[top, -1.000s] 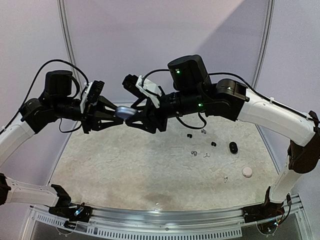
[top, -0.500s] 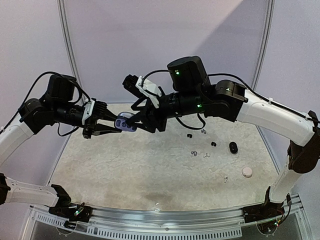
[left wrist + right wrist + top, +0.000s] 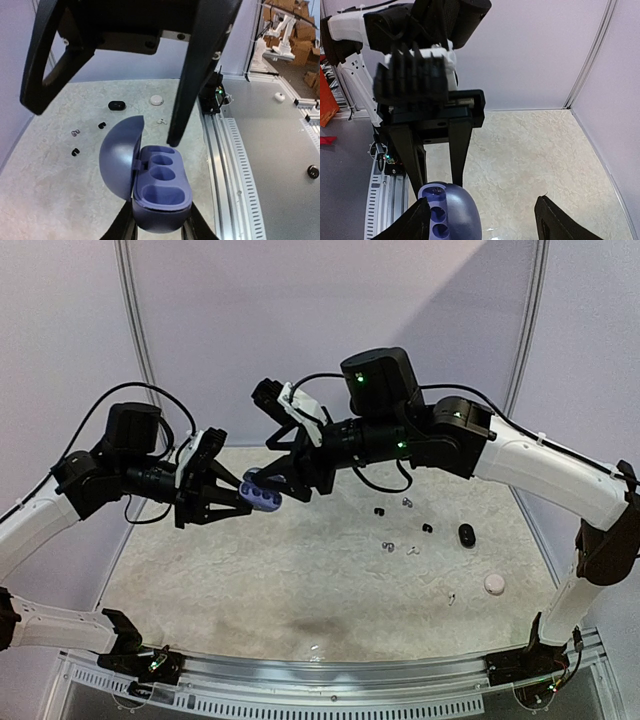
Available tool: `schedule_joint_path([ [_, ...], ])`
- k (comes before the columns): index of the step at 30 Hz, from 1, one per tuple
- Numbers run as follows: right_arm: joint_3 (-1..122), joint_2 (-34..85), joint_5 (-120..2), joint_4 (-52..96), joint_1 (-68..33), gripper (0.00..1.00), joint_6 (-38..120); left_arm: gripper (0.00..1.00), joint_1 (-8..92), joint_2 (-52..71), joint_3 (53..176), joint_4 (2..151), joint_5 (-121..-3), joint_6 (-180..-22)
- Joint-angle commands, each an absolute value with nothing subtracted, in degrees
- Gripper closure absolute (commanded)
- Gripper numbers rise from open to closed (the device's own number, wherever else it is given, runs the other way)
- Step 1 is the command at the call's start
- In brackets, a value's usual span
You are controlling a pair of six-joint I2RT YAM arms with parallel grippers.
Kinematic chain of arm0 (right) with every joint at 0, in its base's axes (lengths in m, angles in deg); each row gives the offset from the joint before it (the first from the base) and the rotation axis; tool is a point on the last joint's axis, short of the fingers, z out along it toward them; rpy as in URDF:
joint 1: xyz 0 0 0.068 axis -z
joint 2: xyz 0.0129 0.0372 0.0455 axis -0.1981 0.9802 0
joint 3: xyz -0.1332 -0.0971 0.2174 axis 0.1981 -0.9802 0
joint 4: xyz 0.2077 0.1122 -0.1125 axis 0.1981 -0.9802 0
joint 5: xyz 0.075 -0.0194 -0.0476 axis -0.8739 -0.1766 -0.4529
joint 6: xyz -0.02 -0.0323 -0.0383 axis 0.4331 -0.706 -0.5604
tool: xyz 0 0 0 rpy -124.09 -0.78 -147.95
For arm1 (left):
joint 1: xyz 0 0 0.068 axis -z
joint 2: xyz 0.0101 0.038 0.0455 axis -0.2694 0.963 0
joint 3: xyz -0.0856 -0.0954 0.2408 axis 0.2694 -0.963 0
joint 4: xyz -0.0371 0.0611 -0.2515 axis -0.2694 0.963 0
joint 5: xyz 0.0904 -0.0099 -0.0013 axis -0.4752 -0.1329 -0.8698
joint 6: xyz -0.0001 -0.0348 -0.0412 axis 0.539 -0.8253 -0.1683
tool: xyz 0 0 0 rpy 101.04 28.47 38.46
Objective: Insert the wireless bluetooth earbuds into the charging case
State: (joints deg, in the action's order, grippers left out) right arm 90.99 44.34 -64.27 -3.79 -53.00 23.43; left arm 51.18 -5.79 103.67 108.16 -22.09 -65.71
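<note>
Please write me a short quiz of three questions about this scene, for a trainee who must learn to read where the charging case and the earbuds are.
1. Choose one. The purple charging case is:
A) lying loose
B) held in the air by the left hand
C) hanging on a cable

2. True or false: the lid of the case is shut.

3. Fill in the missing word: the small earbuds lie loose on the ____, none of them in the case.

Key:
1. B
2. False, the lid stands open.
3. table
</note>
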Motion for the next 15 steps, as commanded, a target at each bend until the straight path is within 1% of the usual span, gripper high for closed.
schedule_joint_path([
  [1,91.4,43.6,-66.5,-3.1,-51.8,0.25,26.3,1.0,50.4,-7.0,100.3,98.1,-19.2,-80.6],
  [4,91.4,43.3,-67.3,-2.8,-51.5,0.18,26.8,1.0,49.9,-7.2,98.6,95.0,-19.3,-85.7],
  [7,91.3,42.0,-66.7,-1.4,-50.0,0.03,29.1,1.0,49.1,-7.6,96.4,91.4,-19.8,-88.8],
  [8,91.2,41.3,-66.5,-1.1,-48.6,0.01,31.6,1.0,48.7,-7.6,95.9,90.3,-20.0,-89.7],
  [11,89.6,39.6,-66.4,-1.9,-42.4,0.01,40.6,1.0,47.4,-7.8,94.4,87.6,-21.2,-92.5],
  [15,83.9,36.7,-56.4,-6.3,-35.4,0.1,52.3,1.0,46.1,-8.3,92.9,85.1,-22.7,-94.6],
])
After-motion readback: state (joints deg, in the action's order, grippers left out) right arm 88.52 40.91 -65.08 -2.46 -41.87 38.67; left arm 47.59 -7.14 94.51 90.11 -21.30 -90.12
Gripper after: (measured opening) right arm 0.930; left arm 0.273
